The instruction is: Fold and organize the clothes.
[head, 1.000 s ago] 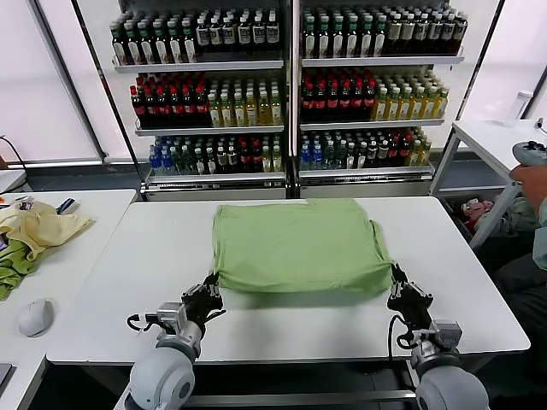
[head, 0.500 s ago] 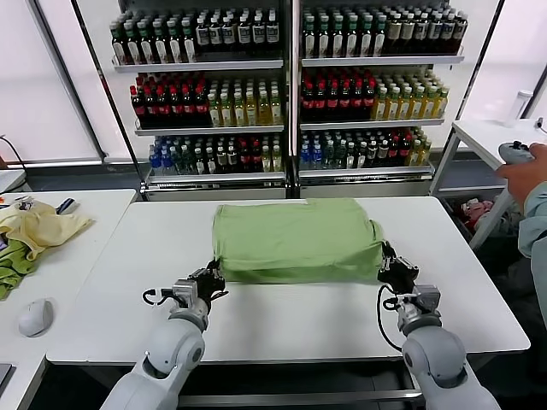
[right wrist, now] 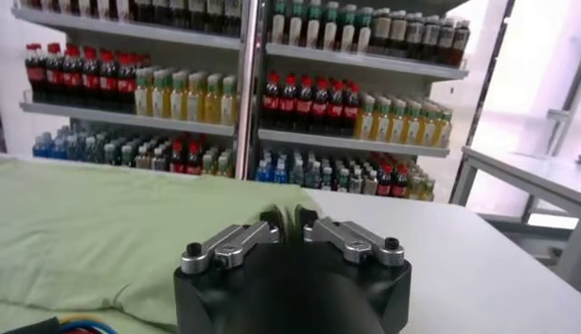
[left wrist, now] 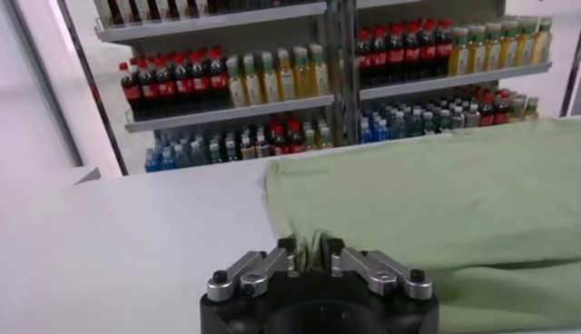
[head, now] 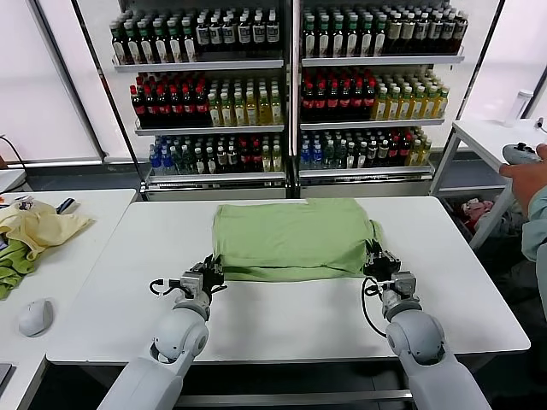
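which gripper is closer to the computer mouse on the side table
Left. The left gripper sits at the shirt's front left corner, on the mouse's side of the table. The right gripper is at the shirt's opposite front corner, much farther off.

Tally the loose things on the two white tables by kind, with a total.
Green shirt: 1
Yellow cloth: 1
Dark green cloth: 1
Computer mouse: 1
Dark pen-like object: 1
Total: at least 5

A white tabletop [head: 111,282] carries the folded light green polo shirt [head: 291,239], lying flat near its middle. On the neighbouring tabletop [head: 77,256] lie a pale yellow cloth [head: 38,226], a darker green cloth [head: 10,265] and a mouse [head: 34,317].
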Motion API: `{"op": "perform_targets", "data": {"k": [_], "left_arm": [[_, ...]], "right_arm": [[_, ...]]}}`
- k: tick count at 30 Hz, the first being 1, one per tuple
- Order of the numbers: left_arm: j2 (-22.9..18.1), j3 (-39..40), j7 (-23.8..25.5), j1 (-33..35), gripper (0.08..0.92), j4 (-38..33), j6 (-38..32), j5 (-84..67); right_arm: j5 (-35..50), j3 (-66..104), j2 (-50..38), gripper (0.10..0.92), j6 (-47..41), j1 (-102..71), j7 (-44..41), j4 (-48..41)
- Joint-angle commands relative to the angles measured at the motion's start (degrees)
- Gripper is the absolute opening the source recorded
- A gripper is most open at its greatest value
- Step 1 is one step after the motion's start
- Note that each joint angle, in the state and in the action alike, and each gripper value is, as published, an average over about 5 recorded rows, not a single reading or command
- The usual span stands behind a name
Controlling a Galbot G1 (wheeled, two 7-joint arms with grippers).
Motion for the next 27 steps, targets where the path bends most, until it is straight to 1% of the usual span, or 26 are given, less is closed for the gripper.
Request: {"op": "perform_targets", "data": {"k": [1, 10, 12, 15, 17, 20, 23, 27], "left_arm": [[0.7, -0.9, 0.0, 3.0, 0.494, -2.0, 0.1, 0.3], [0.3, -0.4, 0.1, 2.8, 0.753, -1.4, 1.0, -1.5], [0.0, -0.2, 0.0, 2.4, 0.795, -1.1, 1.3, -1.7], [-0.8, 0.2, -0.2, 2.2, 0.819, -0.6, 1.5, -1.8], [-1.5, 0.5, -0.4, 2.4, 0.821, -0.3, 1.6, -1.7], [-2.3, 0.6, -1.1, 2.3, 0.817, 0.4, 1.5, -1.5], [-2.8, 0.4, -1.7, 2.0, 0.772, 0.9, 1.8, -1.6], [-3.3, 0.4, -2.0, 1.9, 0.657, 1.4, 2.7, -2.2]], "right_arm": [[0.1, 2.8, -0.1, 0.532, -0.8, -1.7, 0.1, -0.5], [3.7, 4.7, -0.4, 0.770, -5.4, -3.4, 1.1, -1.1], [4.3, 3.9, -0.3, 0.804, -6.4, -3.1, 1.1, -1.5], [5.1, 2.5, 0.1, 0.820, -7.3, -2.4, 1.1, -2.2], [5.8, 1.7, 0.2, 0.819, -7.5, -1.9, 1.1, -2.6], [6.9, 0.7, 0.2, 0.787, -8.2, -1.3, 1.5, -3.5], [7.8, 0.1, 0.1, 0.707, -8.8, -0.8, 2.0, -4.5], [8.5, -0.4, 0.1, 0.578, -9.1, -0.9, 2.2, -5.0]]}}
